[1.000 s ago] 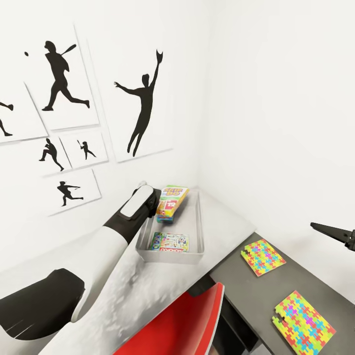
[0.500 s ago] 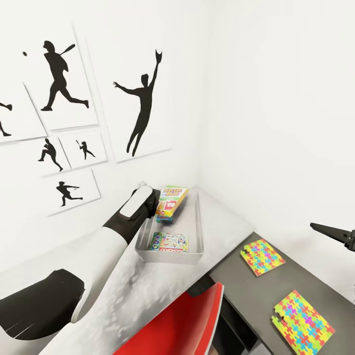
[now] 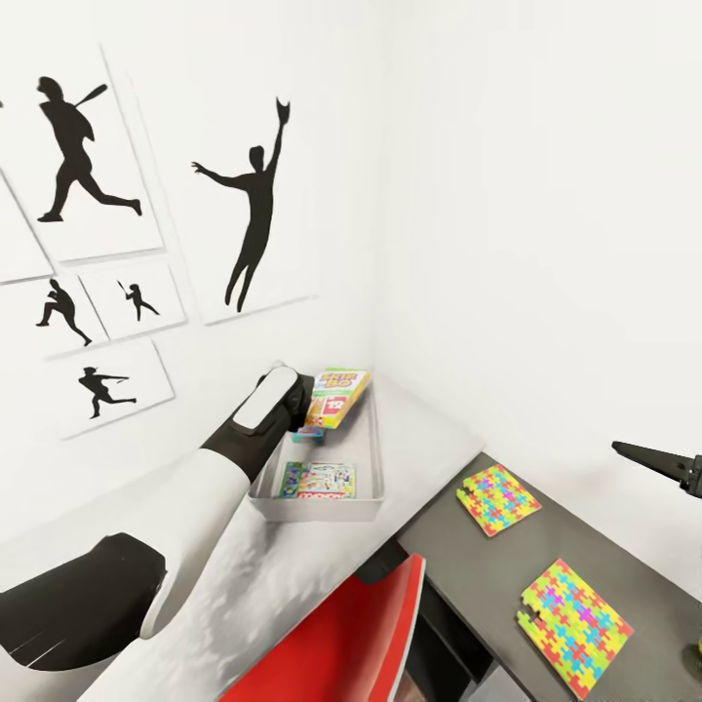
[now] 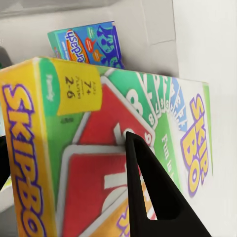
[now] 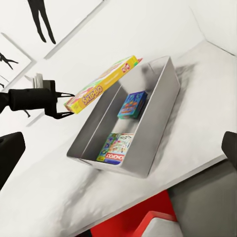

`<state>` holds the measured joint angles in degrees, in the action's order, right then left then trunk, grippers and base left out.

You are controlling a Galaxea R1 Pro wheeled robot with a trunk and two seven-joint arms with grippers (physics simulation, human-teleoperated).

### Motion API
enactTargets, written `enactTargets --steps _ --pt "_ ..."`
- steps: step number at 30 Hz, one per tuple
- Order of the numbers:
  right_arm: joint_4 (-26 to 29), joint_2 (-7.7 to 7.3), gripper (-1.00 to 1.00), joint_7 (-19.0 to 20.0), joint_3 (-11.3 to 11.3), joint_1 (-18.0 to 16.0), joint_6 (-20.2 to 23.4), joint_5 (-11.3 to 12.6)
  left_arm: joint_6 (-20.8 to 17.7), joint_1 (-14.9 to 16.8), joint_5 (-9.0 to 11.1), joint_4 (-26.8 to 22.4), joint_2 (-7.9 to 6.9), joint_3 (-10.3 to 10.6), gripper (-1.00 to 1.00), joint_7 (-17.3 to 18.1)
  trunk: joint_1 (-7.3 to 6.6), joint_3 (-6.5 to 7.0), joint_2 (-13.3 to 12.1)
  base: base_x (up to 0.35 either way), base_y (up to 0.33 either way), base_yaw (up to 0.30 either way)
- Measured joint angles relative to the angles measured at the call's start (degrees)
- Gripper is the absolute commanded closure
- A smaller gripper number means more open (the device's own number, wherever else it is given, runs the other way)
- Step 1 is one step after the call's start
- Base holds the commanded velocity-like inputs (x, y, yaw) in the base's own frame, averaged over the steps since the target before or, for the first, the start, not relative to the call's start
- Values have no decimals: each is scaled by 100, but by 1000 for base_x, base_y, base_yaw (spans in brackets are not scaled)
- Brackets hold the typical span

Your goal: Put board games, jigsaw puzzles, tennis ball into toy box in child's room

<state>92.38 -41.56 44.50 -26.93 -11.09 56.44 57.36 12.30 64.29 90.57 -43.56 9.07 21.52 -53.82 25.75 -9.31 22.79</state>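
My left gripper [image 5: 66, 103] is clamped on one end of the SKIP-BO box [image 3: 334, 395], holding it tilted above the toy box [image 3: 375, 458], which sits on the pale table [image 3: 292, 575] in the corner of the white-walled room. In my left wrist view one dark finger [image 4: 150, 192] lies flat across the printed lid of the SKIP-BO box [image 4: 113, 148], the other finger showing in part at the left edge, beside the box's yellow side. Inside the toy box [image 5: 158, 123], the Monopoly box [image 5: 116, 148] lies flat on the floor at the near end and the small blue game box [image 5: 132, 104] lies further back, partly under the raised SKIP-BO box [image 5: 101, 85]. From the head view the blue box is almost wholly hidden by the box I hold. Readable print: "SKIP-BO" in purple on yellow along the side and lid, a yellow patch with "7+" and "2-6", and the words "Fun" and "Family" in part; the red Monopoly band is legible, the blue box's lettering only in fragments. My right gripper [image 3: 655, 459] hangs well apart at the view's right edge, cut off by it, so I cannot tell how its jaws stand. Two jigsaw puzzles [image 3: 498, 499] [image 3: 575, 626] lie flat on the lower dark grey desk [image 3: 458, 575], beside a red chair [image 3: 341, 643].
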Motion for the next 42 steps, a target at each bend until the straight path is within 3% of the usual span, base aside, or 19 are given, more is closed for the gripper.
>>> enactTargets --steps 26,42 --pt "0 4 -100 17 10 -1 -8 -1 2 -59 0 93 -88 -34 100 -76 0 -5 0 0 0 -10" --pt "0 1 -100 17 16 -1 -1 -1 5 -64 4 152 -94 -43 100 -81 0 -117 0 0 0 0"
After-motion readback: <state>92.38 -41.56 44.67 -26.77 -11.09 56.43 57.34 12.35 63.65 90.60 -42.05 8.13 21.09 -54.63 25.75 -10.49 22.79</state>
